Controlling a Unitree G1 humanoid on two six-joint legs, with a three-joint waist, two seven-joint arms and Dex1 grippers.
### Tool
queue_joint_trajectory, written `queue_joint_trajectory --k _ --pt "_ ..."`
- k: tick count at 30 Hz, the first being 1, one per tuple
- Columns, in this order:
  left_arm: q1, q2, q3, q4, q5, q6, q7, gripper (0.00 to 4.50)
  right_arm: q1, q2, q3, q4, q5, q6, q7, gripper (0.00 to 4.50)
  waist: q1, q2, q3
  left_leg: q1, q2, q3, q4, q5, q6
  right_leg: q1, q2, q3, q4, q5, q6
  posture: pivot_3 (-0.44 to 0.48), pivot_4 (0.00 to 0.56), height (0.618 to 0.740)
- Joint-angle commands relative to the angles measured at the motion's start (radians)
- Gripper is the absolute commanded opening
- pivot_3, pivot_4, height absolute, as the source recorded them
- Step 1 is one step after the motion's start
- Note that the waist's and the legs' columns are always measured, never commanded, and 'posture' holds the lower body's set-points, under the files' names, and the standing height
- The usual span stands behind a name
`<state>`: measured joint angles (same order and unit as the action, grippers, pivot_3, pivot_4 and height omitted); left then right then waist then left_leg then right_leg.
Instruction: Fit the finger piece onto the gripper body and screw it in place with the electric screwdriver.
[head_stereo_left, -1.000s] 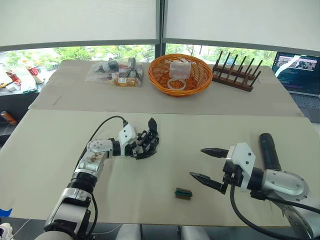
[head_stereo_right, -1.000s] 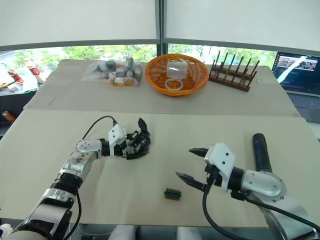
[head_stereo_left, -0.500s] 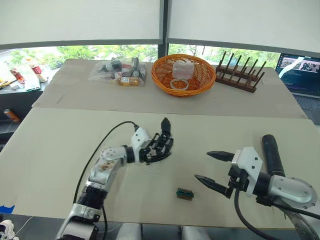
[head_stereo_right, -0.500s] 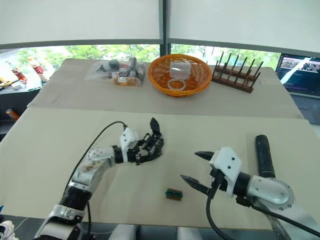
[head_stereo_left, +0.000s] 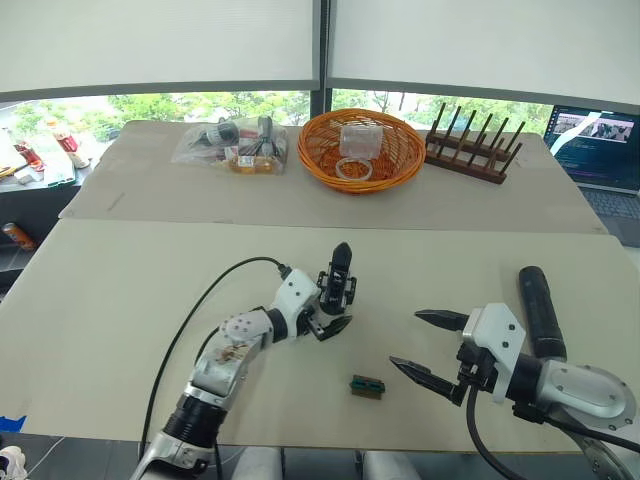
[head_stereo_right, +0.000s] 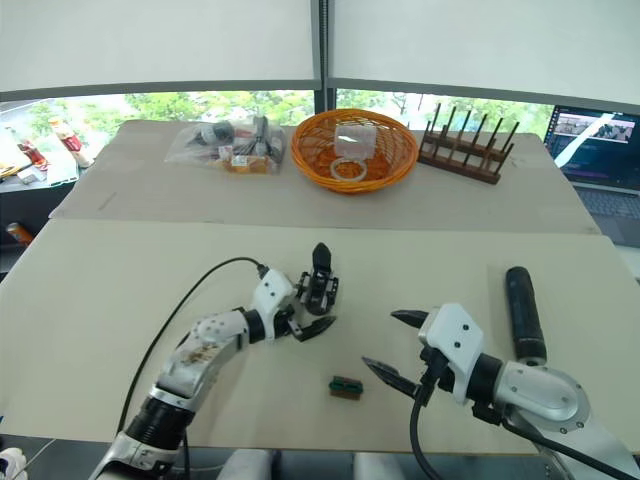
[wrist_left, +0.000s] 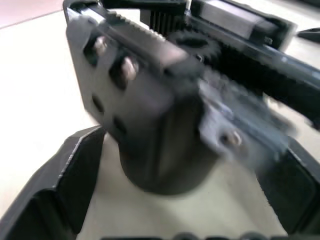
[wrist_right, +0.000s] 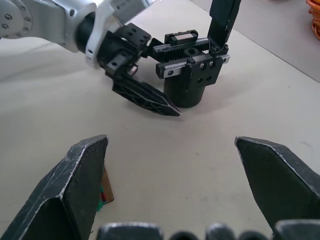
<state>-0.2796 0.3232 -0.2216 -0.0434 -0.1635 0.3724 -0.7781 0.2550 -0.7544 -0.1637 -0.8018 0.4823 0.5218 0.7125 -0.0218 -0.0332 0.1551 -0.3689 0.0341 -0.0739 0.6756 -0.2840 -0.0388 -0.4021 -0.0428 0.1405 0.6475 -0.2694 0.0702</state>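
The gripper body (head_stereo_left: 338, 292) stands upright on the table, its round base down and one pointed black finger up. My left gripper (head_stereo_left: 328, 308) is open around that base; in the left wrist view bare table shows between each finger (wrist_left: 70, 180) and the gripper body (wrist_left: 160, 150). My right gripper (head_stereo_left: 404, 341) is open and empty, just right of a small green-and-black block (head_stereo_left: 367, 386). The electric screwdriver (head_stereo_left: 538, 310) lies on the table beside my right arm. The finger piece is out of view.
At the back of the table are an orange basket (head_stereo_left: 322, 160), a wooden rack (head_stereo_left: 475, 152) and a clear bag of parts (head_stereo_left: 232, 145). A laptop (head_stereo_left: 605, 150) sits at the far right. The table's front edge runs close below the block.
My left gripper carried the gripper body to the right and turned it from lying tilted to standing upright. The right gripper stayed open, almost in place.
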Motion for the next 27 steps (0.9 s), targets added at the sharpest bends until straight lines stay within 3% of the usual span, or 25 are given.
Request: queue_joint_trajectory --k 1,7,20,23,25,27 --pt "-0.031 0.07 0.011 0.043 -0.063 -0.074 -0.174 4.45 -0.014 0.004 -0.004 -0.008 -0.005 -0.034 0.006 4.5 0.0 0.0 0.0 0.0 0.0 0.0 0.0 0.0 0.0 0.0 0.0 0.0 0.0 0.0 0.0 0.0 0.15 0.74" --pt "-0.15 0.113 -0.001 0.243 -0.046 -0.267 -0.352 4.45 -0.04 0.007 0.006 0.002 -0.013 -0.033 0.009 4.5 0.006 0.0 0.0 -0.001 0.0 0.0 0.0 0.0 0.0 0.0 0.0 0.0 -0.001 0.0 0.0 0.0 0.15 0.74" --pt "-0.34 -0.005 -0.002 0.589 -0.006 -0.483 -0.436 4.45 -0.012 0.018 -0.013 -0.021 -0.02 -0.027 -0.003 4.5 0.003 0.0 0.0 -0.001 -0.001 0.0 0.001 0.0 0.001 0.001 0.0 -0.001 -0.001 0.0 0.0 0.0 0.15 0.74" --pt "-0.36 -0.03 0.009 0.635 -0.007 -0.51 -0.45 3.7 -0.011 0.018 -0.017 -0.024 -0.02 -0.024 -0.004 4.5 0.004 0.0 0.0 -0.001 -0.001 0.0 0.001 0.0 0.001 0.0 0.0 0.0 -0.001 0.0 0.0 0.0 0.15 0.74" --pt "-0.357 -0.038 0.011 0.632 -0.017 -0.512 -0.471 2.77 -0.01 0.016 -0.022 -0.028 -0.019 -0.021 -0.006 4.5 0.002 0.0 0.0 -0.001 -0.001 0.0 0.001 0.0 0.001 0.001 0.0 0.0 -0.001 0.0 0.0 0.0 0.15 0.74" --pt "-0.329 -0.043 0.003 0.572 -0.029 -0.488 -0.484 2.59 -0.005 0.016 -0.031 -0.032 -0.017 -0.018 -0.008 4.5 0.003 0.0 0.0 -0.001 -0.001 0.0 0.001 0.0 0.001 0.0 0.0 0.0 -0.001 0.0 0.0 0.0 0.15 0.74"
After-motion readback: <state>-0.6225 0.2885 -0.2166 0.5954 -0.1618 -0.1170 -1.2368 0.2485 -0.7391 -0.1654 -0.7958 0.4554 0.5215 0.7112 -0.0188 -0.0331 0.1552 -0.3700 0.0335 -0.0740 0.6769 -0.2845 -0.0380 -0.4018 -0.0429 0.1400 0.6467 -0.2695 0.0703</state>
